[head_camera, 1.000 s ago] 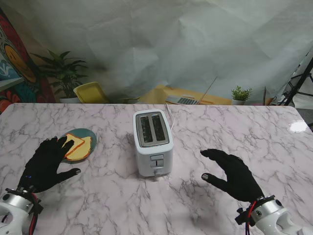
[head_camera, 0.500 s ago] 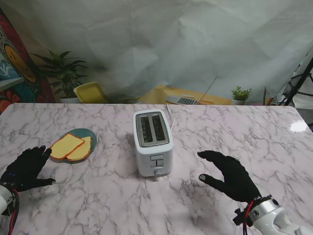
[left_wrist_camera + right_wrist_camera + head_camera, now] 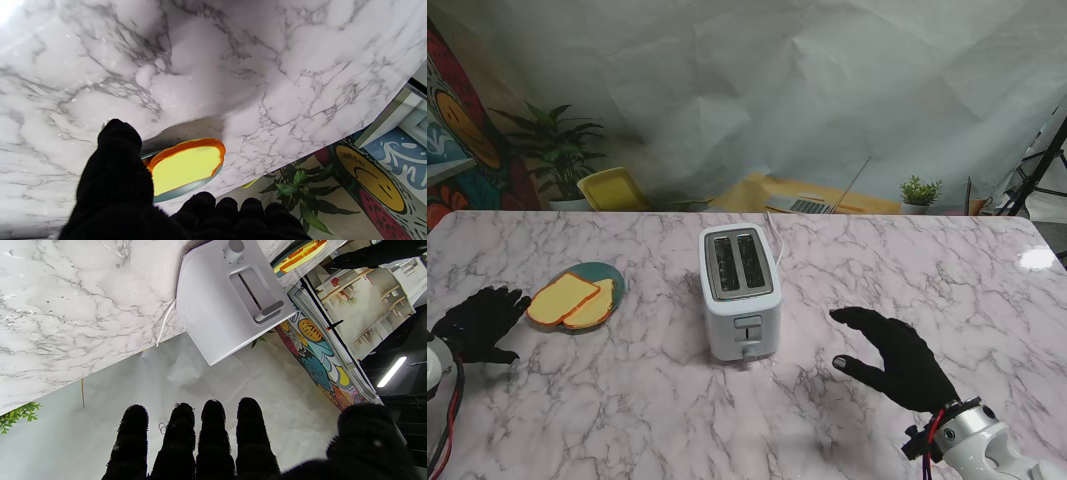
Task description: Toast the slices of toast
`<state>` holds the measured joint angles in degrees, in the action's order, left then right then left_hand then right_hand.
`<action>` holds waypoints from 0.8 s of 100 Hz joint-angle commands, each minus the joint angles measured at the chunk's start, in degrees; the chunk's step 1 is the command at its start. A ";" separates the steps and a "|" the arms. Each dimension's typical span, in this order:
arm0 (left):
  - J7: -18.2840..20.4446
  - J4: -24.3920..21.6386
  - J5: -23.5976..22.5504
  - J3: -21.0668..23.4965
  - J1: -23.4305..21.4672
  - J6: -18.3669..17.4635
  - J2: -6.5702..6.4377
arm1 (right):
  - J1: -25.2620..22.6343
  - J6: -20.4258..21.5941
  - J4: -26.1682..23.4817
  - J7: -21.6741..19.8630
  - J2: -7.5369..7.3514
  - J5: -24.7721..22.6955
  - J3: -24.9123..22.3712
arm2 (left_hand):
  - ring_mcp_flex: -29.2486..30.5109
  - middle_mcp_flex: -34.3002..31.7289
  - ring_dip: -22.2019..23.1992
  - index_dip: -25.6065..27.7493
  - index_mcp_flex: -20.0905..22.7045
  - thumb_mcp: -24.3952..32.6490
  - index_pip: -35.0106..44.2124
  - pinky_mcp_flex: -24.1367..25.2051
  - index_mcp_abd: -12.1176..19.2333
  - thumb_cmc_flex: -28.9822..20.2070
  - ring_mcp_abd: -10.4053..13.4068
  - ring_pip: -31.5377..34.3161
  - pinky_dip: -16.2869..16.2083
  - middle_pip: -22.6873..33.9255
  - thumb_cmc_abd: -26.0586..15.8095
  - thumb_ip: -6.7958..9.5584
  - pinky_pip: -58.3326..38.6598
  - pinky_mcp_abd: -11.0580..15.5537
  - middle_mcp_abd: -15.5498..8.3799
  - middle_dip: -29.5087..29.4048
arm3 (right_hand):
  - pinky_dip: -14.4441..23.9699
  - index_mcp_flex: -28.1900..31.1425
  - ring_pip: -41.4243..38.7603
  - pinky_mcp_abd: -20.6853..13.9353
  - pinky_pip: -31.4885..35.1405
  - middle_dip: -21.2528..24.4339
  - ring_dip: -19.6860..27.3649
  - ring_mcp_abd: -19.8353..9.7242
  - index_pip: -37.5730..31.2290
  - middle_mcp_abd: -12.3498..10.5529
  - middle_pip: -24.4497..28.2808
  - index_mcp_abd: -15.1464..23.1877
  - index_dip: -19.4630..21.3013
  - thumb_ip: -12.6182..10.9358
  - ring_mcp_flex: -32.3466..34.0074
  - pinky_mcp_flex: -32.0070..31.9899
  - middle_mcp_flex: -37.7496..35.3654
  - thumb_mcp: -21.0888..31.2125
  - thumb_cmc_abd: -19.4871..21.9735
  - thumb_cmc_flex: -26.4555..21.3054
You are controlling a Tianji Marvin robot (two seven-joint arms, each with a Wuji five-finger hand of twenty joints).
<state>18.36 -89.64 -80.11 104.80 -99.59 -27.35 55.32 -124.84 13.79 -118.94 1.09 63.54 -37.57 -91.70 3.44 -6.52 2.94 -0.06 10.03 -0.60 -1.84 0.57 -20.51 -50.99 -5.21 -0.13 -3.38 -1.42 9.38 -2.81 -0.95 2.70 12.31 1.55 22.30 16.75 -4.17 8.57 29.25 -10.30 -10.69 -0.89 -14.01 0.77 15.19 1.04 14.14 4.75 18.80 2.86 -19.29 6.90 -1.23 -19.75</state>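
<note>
From the stand's view, two toast slices point(image 3: 573, 299) lie on a plate point(image 3: 614, 277) near the counter's point(image 3: 877, 260) left edge, well apart from the toaster point(image 3: 739, 290) at mid-counter. The left robot hand point(image 3: 479, 322) sits at the left edge, fingers open, holding nothing; the right robot hand point(image 3: 895, 357) hovers spread and empty.

In the left wrist view, the top slice point(image 3: 185, 165) overhangs the plate's rim point(image 3: 186, 189); a clumsy pinch could likely slide it off the plate.

In the right wrist view, the toaster's lever point(image 3: 269, 310) faces the spread fingers point(image 3: 213, 426). No readable writing appears.
</note>
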 commanded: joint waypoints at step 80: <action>-7.37 12.22 -9.62 -11.17 10.67 -0.53 -2.84 | 0.06 -0.40 0.52 0.14 0.05 0.45 0.15 | -2.34 2.11 3.92 2.73 -2.18 9.50 0.12 0.19 2.12 -14.01 -0.42 -0.81 -0.81 -0.78 4.57 1.92 1.56 2.71 -2.76 -0.35 | -0.57 0.93 0.18 -0.06 0.63 -0.13 1.36 -1.68 -0.86 -0.78 -0.02 0.24 -1.28 -1.63 0.37 -0.56 -0.84 -3.30 2.97 -1.60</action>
<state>10.12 -77.90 -89.23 93.86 -89.54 -27.71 52.79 -124.62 13.56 -118.59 1.20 63.56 -37.25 -91.66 2.86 -6.52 6.80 2.11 9.99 6.79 -1.99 0.51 -17.78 -61.95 -4.07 -0.20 -3.64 -1.43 11.79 -2.25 -0.53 3.72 9.55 1.55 22.18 16.75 -4.17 8.57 29.58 -10.30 -10.70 -0.89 -14.06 0.77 15.19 1.03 13.64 4.30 18.80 2.86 -19.29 5.49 -1.23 -19.80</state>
